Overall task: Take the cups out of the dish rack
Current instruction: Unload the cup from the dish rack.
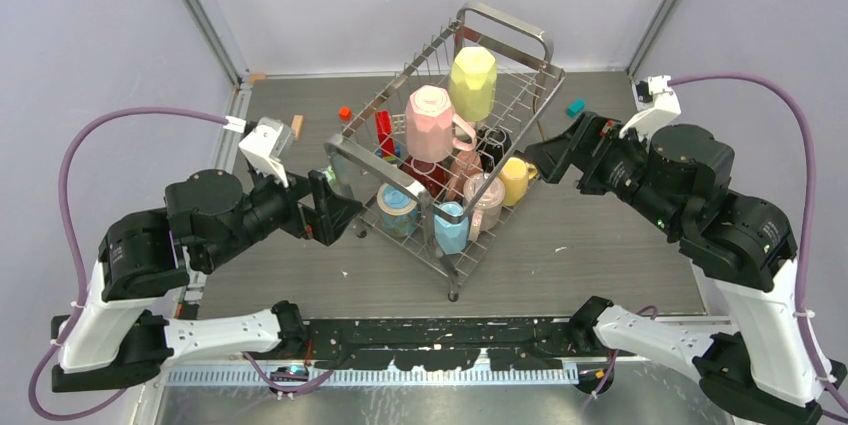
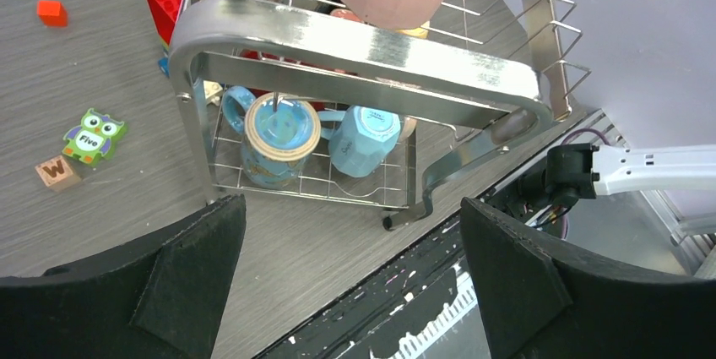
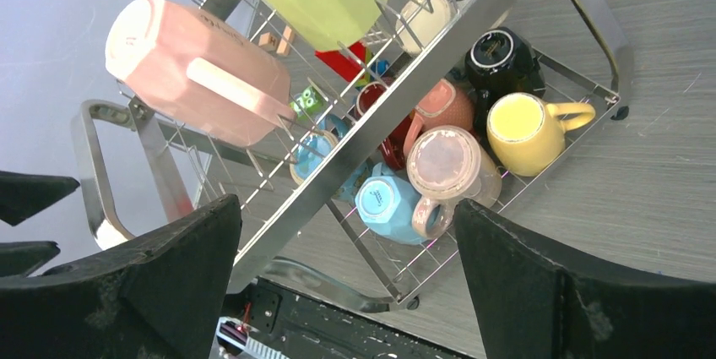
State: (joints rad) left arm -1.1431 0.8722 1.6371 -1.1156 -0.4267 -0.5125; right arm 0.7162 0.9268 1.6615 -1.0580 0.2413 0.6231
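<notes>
Left claw [image 1: 336, 207] and right claw [image 1: 545, 157] hang open and empty on either side of the dish rack [image 1: 505, 22], mixed cups [image 1: 432, 123] piled inside it

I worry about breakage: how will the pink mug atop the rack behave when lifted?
The pink mug looks ceramic: probably rigid, fairly heavy, breakable. It rests tilted on the dish rack wires, so it may snag or tip.
</notes>
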